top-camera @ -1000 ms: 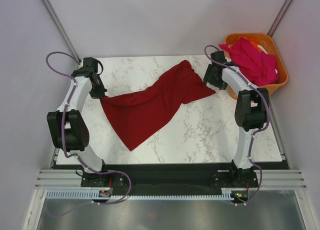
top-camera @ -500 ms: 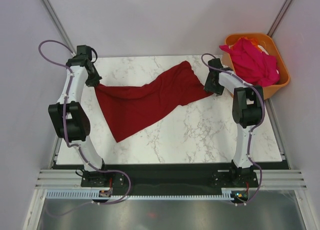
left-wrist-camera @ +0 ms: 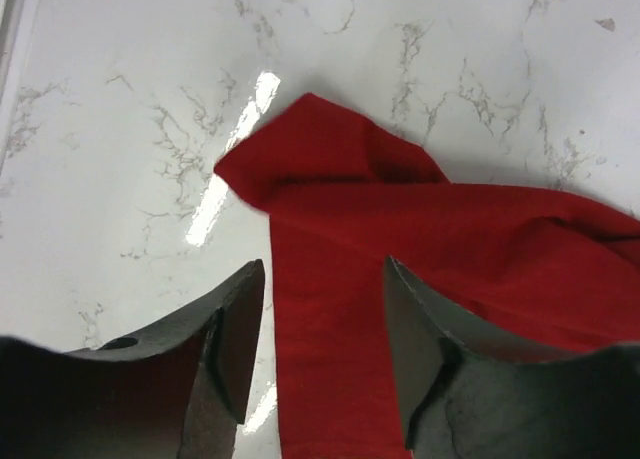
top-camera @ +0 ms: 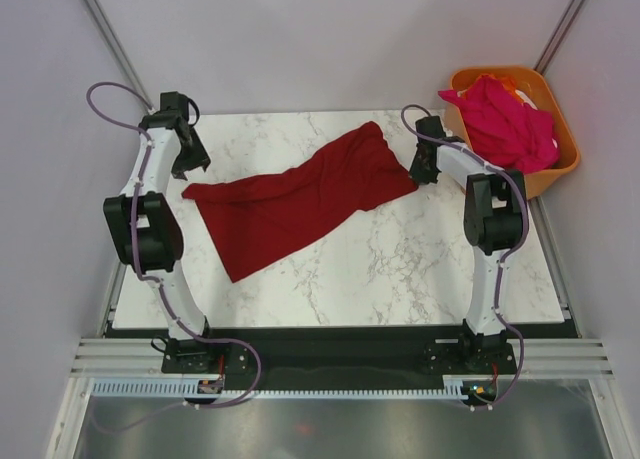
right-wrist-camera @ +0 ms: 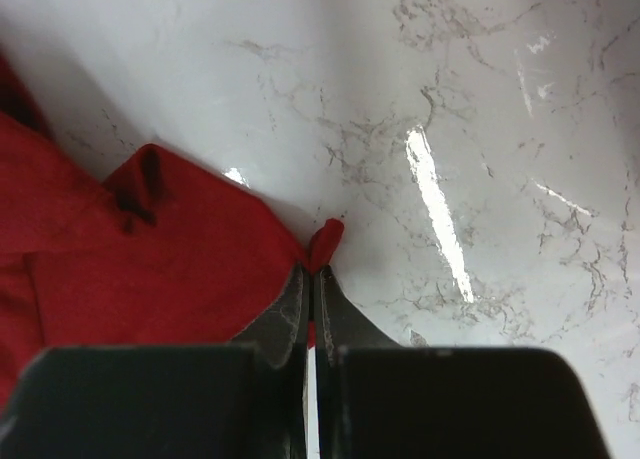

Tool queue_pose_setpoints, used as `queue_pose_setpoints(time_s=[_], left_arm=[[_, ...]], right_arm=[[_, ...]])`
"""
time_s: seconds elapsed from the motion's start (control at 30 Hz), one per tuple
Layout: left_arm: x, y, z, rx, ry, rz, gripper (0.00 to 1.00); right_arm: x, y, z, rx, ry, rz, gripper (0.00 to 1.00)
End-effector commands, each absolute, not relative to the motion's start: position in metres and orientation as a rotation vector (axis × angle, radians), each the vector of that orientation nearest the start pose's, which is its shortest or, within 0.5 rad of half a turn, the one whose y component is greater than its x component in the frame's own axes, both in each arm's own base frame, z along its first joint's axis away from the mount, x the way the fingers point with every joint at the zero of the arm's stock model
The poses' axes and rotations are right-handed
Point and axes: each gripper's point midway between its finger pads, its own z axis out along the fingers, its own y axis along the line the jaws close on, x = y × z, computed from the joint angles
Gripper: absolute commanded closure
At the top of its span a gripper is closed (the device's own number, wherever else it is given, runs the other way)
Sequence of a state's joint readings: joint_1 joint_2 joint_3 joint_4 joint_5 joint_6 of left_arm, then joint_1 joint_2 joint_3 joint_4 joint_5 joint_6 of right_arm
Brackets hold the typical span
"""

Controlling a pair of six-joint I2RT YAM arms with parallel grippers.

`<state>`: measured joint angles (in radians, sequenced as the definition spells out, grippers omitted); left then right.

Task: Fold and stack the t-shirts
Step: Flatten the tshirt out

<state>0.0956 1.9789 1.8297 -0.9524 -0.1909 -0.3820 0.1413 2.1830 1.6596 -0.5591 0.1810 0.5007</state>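
Black fingers of the right gripper were pressed together on a small tuft at the corner of the crimson t-shirt, the pinched bit of cloth poking up just beyond their tips. In the overhead view this gripper sat at the shirt's right end, close to the far right part of the marble table. The left gripper hung with its fingers spread apart, holding nothing, above the shirt's left corner, which lay crumpled and slightly folded over on the marble. From above, that gripper stood just beyond the shirt's left end near the table's far left edge. The shirt itself lay stretched in a rumpled diagonal band across the far half of the table, with a broad flap trailing toward the near left. Off the table's far right corner stood an orange tub, with a magenta t-shirt heaped in it.
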Motion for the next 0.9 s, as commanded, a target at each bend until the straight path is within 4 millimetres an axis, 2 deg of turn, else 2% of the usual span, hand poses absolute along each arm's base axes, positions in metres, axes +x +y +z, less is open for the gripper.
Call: queue_pose_setpoints(time_s=[0.0, 0.03, 0.1, 0.13, 0.17, 0.2, 0.23, 0.27, 0.3, 0.33, 0.37, 0.4, 0.5, 0.57, 0.73, 0.87], left_arm=[[0.422, 0.065, 0.159, -0.731, 2.53, 0.231, 0.4], [0.412, 0.062, 0.175, -0.755, 2.491, 0.208, 0.37], [0.394, 0.052, 0.18, -0.762, 2.488, 0.159, 0.34], [0.379, 0.039, 0.169, -0.769, 2.529, 0.111, 0.33], [0.366, 0.031, 0.185, -0.761, 2.492, 0.065, 0.32], [0.349, 0.021, 0.173, -0.754, 2.533, 0.05, 0.32], [0.34, 0.012, 0.173, -0.778, 2.536, -0.015, 0.34], [0.327, 0.004, 0.185, -0.784, 2.5, -0.085, 0.35], [0.309, -0.004, 0.169, -0.817, 2.545, -0.121, 0.36], [0.301, -0.024, 0.17, -0.867, 2.546, -0.273, 0.4], [0.291, -0.036, 0.176, -0.878, 2.52, -0.362, 0.44], [0.276, -0.049, 0.162, -0.9, 2.555, -0.41, 0.45], [0.245, -0.072, 0.152, -0.794, 2.607, -0.449, 0.45], [0.236, -0.072, 0.142, -0.799, 2.632, -0.44, 0.45], [0.222, -0.076, 0.1, -0.837, 2.801, -0.372, 0.45], [0.204, -0.081, 0.065, -0.856, 2.96, -0.298, 0.45]], right_arm=[[0.476, 0.07, 0.006, 0.522, 2.628, 0.05, 1.0], [0.477, 0.073, 0.01, 0.529, 2.61, 0.067, 1.0], [0.477, 0.078, 0.021, 0.525, 2.587, 0.11, 1.0], [0.479, 0.08, 0.025, 0.525, 2.578, 0.128, 1.0], [0.48, 0.082, 0.03, 0.523, 2.569, 0.145, 1.0], [0.482, 0.084, 0.035, 0.517, 2.563, 0.166, 1.0], [0.483, 0.087, 0.041, 0.513, 2.552, 0.183, 1.0], [0.483, 0.087, 0.045, 0.509, 2.545, 0.193, 1.0], [0.481, 0.088, 0.047, 0.508, 2.545, 0.199, 1.0], [0.482, 0.089, 0.05, 0.505, 2.537, 0.214, 1.0], [0.482, 0.089, 0.057, 0.503, 2.521, 0.22, 1.0], [0.481, 0.09, 0.06, 0.502, 2.517, 0.228, 1.0], [0.483, 0.093, 0.074, 0.494, 2.491, 0.257, 1.0], [0.484, 0.092, 0.085, 0.486, 2.472, 0.268, 1.0], [0.483, 0.086, 0.108, 0.495, 2.425, 0.29, 1.0], [0.483, 0.084, 0.118, 0.507, 2.403, 0.357, 1.0]])
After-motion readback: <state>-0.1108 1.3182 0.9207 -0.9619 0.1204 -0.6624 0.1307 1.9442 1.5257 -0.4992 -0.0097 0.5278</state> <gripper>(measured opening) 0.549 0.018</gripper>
